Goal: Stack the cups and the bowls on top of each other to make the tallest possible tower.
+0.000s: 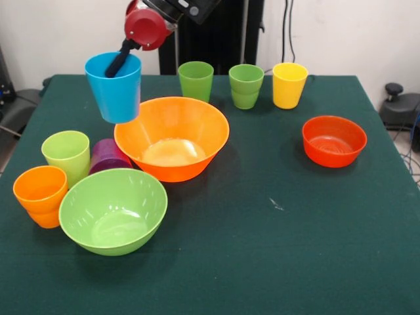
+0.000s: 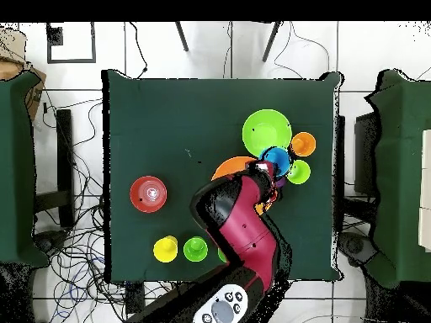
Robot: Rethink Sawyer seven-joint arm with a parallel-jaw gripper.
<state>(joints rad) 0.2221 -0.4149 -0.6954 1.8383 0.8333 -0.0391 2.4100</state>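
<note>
End effector (image 1: 119, 63): you see it gripping the blue cup (image 1: 116, 88) by its rim, one finger inside.
Blue cup: held off the counter (image 1: 275, 243), seemingly above the orange bowl's (image 1: 172, 138) edge.

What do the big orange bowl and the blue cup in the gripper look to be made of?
The orange bowl looks like glossy moulded plastic: bright highlights on its inner wall, thin even rim. The blue cup, hanging tilted from the gripper, seems plastic too, with a smoother, duller sheen and uniform colour.
</note>
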